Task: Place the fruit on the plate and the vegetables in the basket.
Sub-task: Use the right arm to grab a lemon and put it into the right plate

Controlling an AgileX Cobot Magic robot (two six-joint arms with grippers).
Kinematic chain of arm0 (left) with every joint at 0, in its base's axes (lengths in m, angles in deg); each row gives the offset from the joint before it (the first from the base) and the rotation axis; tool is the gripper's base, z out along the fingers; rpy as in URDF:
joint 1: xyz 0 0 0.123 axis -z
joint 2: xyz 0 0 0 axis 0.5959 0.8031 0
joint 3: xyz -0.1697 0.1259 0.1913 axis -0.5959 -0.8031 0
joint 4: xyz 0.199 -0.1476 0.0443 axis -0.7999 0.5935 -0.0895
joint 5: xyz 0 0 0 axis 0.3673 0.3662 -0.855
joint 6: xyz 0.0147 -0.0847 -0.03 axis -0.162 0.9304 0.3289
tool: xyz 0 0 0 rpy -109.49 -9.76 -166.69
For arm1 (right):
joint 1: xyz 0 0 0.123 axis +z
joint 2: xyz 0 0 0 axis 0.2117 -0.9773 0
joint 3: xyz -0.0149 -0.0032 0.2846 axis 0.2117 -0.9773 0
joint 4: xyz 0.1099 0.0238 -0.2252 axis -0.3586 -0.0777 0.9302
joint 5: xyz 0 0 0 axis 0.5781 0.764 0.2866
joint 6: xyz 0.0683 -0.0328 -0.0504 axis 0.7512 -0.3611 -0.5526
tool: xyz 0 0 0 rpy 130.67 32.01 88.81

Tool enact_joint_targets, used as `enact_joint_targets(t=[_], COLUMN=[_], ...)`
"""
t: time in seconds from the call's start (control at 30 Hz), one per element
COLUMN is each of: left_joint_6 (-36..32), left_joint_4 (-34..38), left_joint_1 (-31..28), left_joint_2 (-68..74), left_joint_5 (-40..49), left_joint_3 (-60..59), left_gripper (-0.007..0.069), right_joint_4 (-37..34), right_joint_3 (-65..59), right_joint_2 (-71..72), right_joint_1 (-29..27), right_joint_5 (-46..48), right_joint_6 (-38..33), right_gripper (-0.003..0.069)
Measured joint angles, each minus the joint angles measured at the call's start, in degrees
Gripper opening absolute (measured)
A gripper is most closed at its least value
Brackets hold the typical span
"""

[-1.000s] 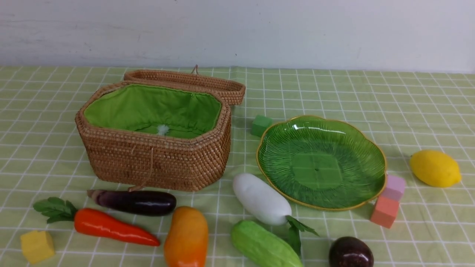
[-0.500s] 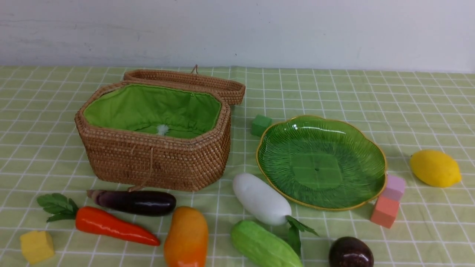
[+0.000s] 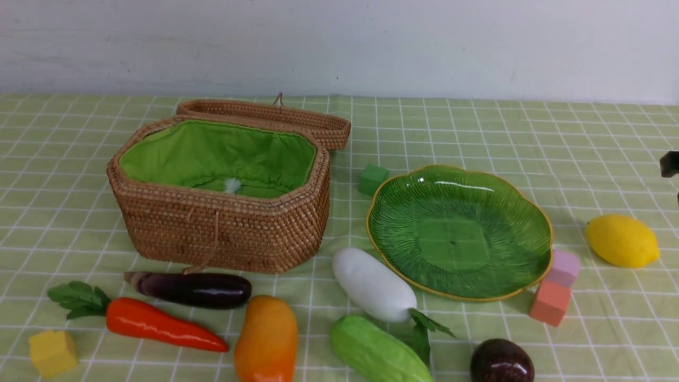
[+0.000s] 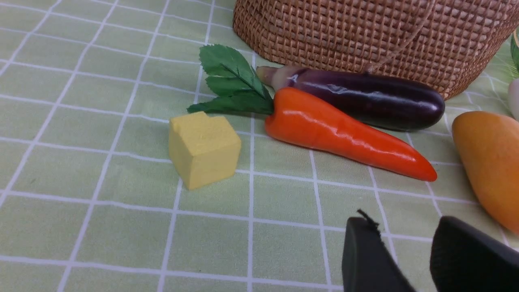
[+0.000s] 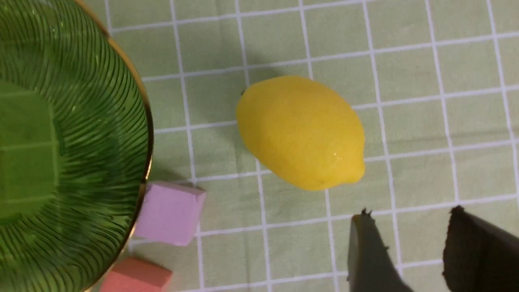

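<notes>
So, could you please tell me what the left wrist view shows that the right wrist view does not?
Only the left wrist view: the basket, the eggplant, the carrot, the mango and the yellow block.

Only the right wrist view: the lemon, part of the green plate, the pink block and the red block.

Both: the green checked cloth and a pair of dark fingers, parted with nothing between them.

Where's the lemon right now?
In the front view, the lemon lies on the cloth at the robot's right, beyond the green plate and close to the pink cube.
</notes>
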State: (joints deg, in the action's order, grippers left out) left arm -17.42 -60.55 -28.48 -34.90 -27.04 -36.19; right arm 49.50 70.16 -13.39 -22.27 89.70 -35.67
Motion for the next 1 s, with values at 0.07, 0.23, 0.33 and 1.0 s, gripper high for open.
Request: enact_joint_targets(t=[0.07, 0.23, 0.33, 1.0], left_joint_6=[0.0, 0.0, 0.0, 0.0], left_joint_4=[0.0, 0.0, 0.0, 0.0], left_joint_1=[0.0, 0.0, 0.0, 0.0], left_joint_2=[0.0, 0.0, 0.0, 0.0], left_joint_5=[0.0, 0.0, 0.0, 0.0], left_joint_3=[0.0, 0.0, 0.0, 0.0], left_gripper=[0.0238, 0.0238, 0.0238, 0.0238], right_joint_4=[-0.12, -0.34, -0.55, -3.07], right_joint_3=[0.63, 0.79, 0.84, 1.37], right_joint_2=[-1.09, -3.87, -5.44, -18.27], right_joint_1=[0.0, 0.0, 0.0, 0.0], right_joint_5=[0.0, -1.04, -1.88, -8.25], right_joint_6=[-3.92, -15.54, -23.85, -36.81], right_gripper=[0.035, 0.0546, 0.0627, 0.0629])
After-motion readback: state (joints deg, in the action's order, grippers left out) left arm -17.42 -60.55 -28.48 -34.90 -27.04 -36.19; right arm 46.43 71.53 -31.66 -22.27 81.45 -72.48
